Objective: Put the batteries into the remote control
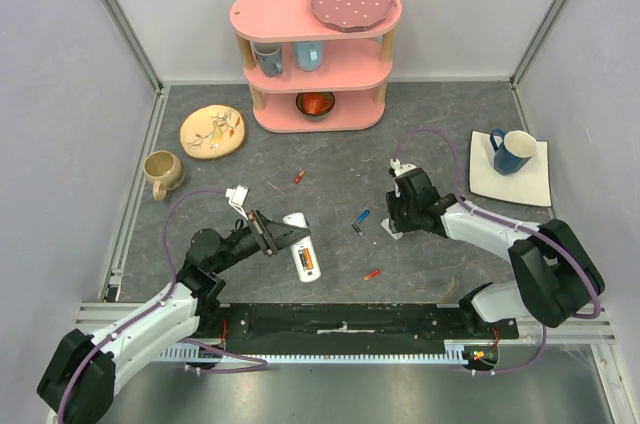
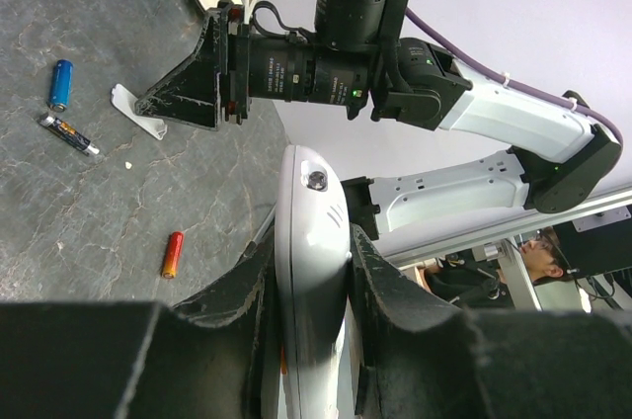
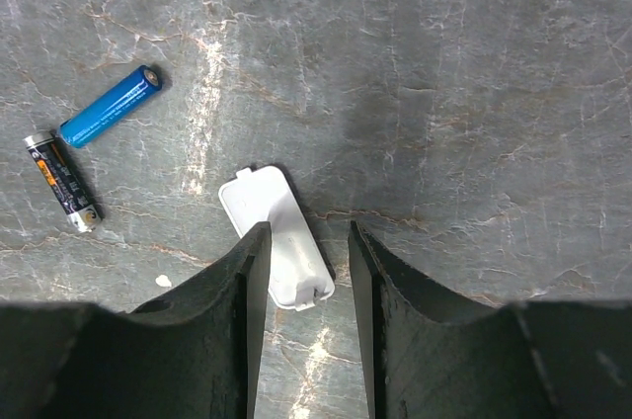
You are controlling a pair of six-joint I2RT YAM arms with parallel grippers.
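Note:
My left gripper [image 1: 283, 234] is shut on the white remote control [image 1: 309, 266], which is held up above the grey table with its battery bay up; an orange cell shows inside it. In the left wrist view the remote [image 2: 314, 202] stands clamped between my fingers [image 2: 247, 291]. My right gripper [image 1: 398, 212] is open, its jaws straddling a loose white battery cover [image 3: 259, 204] without touching it. A blue battery [image 3: 109, 106] and a dark grey battery [image 3: 62, 182] lie just left of it. Orange-red batteries lie near the remote [image 1: 371, 273] and farther back [image 1: 299, 177].
A pink shelf [image 1: 315, 54] with cups, a bowl and a dotted plate stands at the back. A yellow plate [image 1: 212, 130] and beige mug [image 1: 162, 172] sit back left. A blue mug [image 1: 512, 151] stands on a white square plate [image 1: 530, 184] at right.

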